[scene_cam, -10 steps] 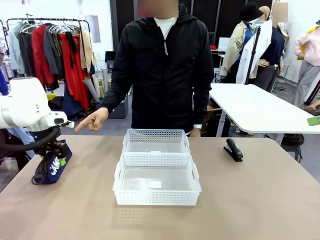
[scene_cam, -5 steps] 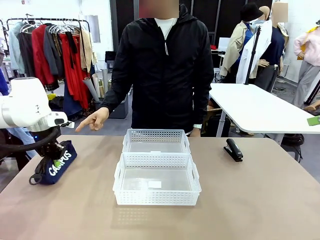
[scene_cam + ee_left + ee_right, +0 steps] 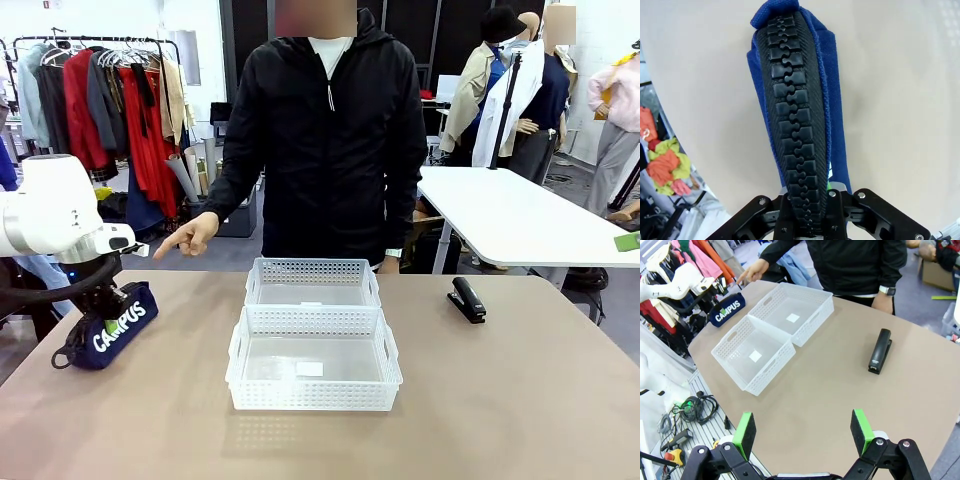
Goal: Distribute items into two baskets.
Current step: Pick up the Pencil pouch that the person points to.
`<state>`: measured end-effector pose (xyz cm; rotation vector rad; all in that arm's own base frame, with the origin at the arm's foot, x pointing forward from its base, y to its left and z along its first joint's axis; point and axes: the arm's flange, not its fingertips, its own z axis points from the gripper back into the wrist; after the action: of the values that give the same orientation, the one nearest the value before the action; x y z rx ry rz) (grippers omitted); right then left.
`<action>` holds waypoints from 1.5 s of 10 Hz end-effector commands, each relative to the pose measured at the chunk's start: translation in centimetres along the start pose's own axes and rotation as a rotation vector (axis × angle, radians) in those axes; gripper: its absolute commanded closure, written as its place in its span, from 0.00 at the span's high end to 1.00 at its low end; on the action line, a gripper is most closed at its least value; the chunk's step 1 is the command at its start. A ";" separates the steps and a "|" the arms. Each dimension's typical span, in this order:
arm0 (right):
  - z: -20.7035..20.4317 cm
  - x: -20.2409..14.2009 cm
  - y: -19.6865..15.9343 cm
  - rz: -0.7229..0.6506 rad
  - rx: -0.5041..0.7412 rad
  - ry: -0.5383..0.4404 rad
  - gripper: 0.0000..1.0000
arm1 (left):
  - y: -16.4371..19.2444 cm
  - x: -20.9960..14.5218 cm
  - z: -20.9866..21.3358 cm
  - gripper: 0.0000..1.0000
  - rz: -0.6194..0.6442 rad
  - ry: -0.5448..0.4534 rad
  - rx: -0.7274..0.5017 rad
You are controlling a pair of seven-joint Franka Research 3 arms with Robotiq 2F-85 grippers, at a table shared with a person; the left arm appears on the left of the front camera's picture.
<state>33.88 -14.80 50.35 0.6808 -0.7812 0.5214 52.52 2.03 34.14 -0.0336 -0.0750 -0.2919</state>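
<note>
At left, pouch (image 3: 120,324) between left hand's (image 3: 103,303) pads

Navy pouch (image 3: 112,330) is showing white block capitals, "CAMPUS", running along its side and slanting up to the right in the front view. The same word is reading clearly in the right wrist view. A small white sticker (image 3: 309,369) is lying on the clear bottom of the nearer basket (image 3: 312,398), and another in the farther basket (image 3: 312,268). Any print on them is coming out too small to read.
</note>
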 end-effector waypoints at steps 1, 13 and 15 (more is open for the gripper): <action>0.0 0.4 -0.2 0.024 0.010 -0.031 1.00 | 0.3 0.1 -0.2 0.00 0.001 0.020 0.021; 0.0 0.4 -0.2 0.024 0.010 -0.031 1.00 | -2.8 -4.7 22.3 0.00 -0.320 -0.050 -0.147; 0.0 0.4 -0.2 0.024 0.010 -0.031 1.00 | -3.6 -5.9 23.0 0.00 -0.390 -0.053 -0.137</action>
<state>33.91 -14.81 50.29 0.6809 -0.7794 0.5210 45.00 0.75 56.55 -0.1604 -0.1101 -0.6454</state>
